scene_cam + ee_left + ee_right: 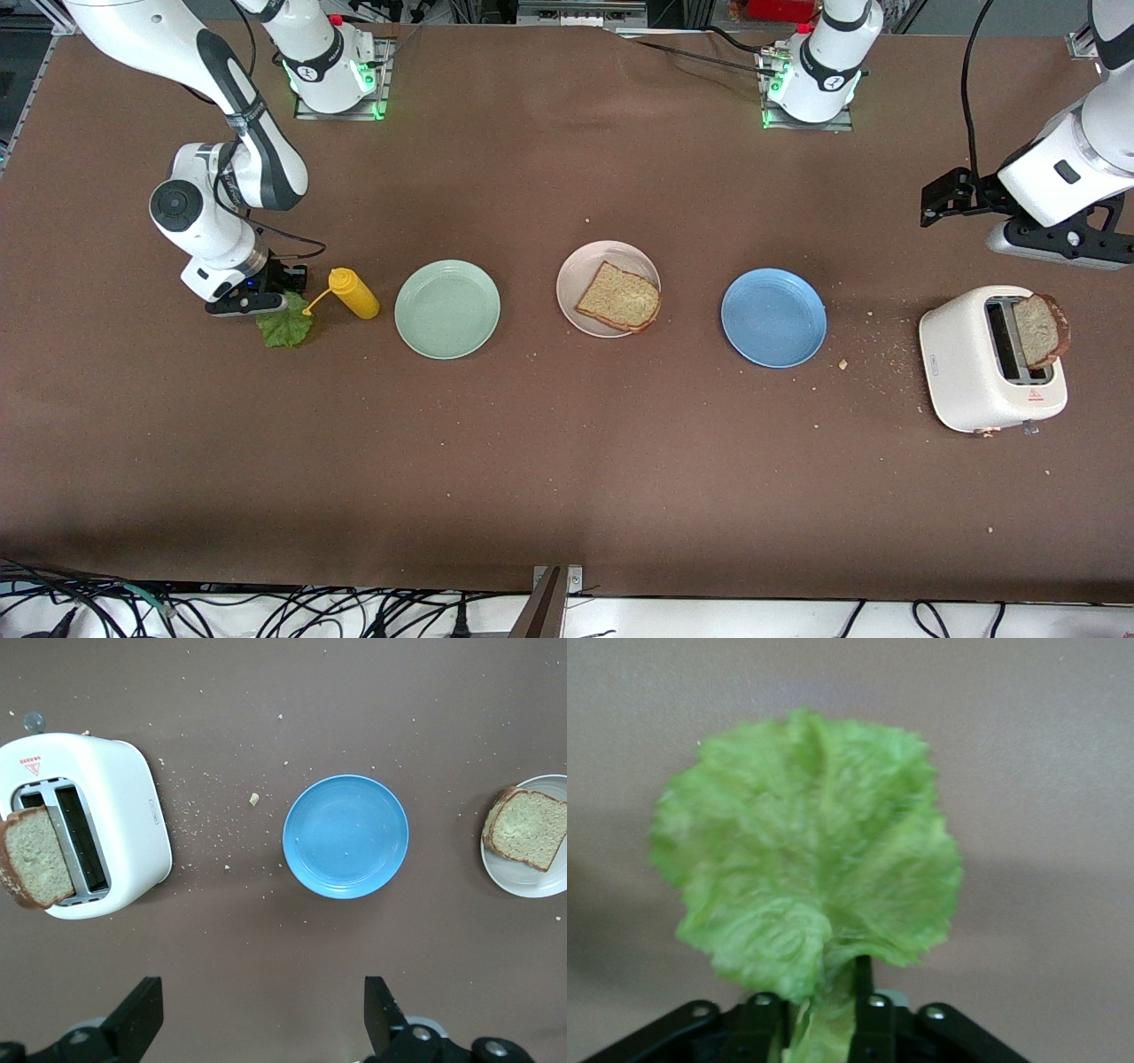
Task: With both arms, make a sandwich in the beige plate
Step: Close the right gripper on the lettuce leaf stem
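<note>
The white toaster (pixel 990 359) lies nearest the front camera, at the left arm's end of the table, with a slice of brown bread (pixel 1041 330) standing up out of one slot. On the beige plate (pixel 580 266), the middle plate of three, another bread slice (pixel 619 298) already rests. The lettuce leaf (pixel 285 325) lies on the table at the right arm's end, beside the yellow squeeze bottle (pixel 353 294); its stem is pinched between the fingers of the right gripper (pixel 252 304), as is shown plainly in the right wrist view. The leaf is judged best lifted straight up, clear of the bottle, before being carried over the mint-green plate (pixel 447 308) to the bread. The left gripper (pixel 257 1019) is held spread wide and empty, waiting above the table between the toaster and the blue plate (pixel 773 317).
</note>
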Robot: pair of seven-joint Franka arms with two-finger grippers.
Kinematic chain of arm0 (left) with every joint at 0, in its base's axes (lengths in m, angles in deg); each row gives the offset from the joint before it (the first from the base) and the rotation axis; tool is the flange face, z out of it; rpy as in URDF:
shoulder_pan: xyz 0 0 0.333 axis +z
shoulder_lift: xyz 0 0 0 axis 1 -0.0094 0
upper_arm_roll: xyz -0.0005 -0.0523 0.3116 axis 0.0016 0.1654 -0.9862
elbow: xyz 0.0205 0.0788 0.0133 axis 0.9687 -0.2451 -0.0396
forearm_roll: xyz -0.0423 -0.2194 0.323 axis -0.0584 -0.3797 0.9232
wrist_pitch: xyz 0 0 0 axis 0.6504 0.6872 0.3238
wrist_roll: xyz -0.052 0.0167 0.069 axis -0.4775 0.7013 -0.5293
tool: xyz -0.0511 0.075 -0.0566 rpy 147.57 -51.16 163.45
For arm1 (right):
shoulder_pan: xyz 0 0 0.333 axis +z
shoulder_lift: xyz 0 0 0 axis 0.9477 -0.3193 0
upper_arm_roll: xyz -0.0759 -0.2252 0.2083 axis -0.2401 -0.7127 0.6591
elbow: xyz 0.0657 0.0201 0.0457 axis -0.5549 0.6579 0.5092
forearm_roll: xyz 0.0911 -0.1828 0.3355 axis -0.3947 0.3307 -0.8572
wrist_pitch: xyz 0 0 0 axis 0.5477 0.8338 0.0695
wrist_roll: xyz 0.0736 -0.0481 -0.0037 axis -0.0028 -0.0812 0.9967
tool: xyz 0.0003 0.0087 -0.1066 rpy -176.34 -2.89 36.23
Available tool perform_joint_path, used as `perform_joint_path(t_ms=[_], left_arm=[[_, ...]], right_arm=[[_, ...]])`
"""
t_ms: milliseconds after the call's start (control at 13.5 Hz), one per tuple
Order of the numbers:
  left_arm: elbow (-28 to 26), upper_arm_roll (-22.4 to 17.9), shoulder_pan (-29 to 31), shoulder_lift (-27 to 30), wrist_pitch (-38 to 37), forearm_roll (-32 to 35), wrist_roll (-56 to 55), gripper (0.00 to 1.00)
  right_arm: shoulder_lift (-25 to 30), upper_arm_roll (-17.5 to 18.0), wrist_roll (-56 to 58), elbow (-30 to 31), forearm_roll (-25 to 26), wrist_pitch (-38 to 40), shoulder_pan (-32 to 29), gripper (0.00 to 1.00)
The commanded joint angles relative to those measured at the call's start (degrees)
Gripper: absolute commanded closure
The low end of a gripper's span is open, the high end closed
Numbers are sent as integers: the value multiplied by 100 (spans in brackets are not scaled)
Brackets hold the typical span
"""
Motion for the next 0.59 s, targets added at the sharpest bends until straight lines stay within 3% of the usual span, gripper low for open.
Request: perform_joint_path(t_ms=[0, 296, 517], left_arm=[[49, -30, 14, -16, -11, -156, 24, 0], [110, -30, 15, -16, -108, -165, 16, 0], [163, -30, -12, -51, -126, -165, 7, 0]], right_arm=[[205, 18, -22, -284, 75, 643, -38, 100], [275, 18, 49, -820, 84, 1495, -38, 100], [311, 18, 181, -1767, 75, 2925, -38, 100]])
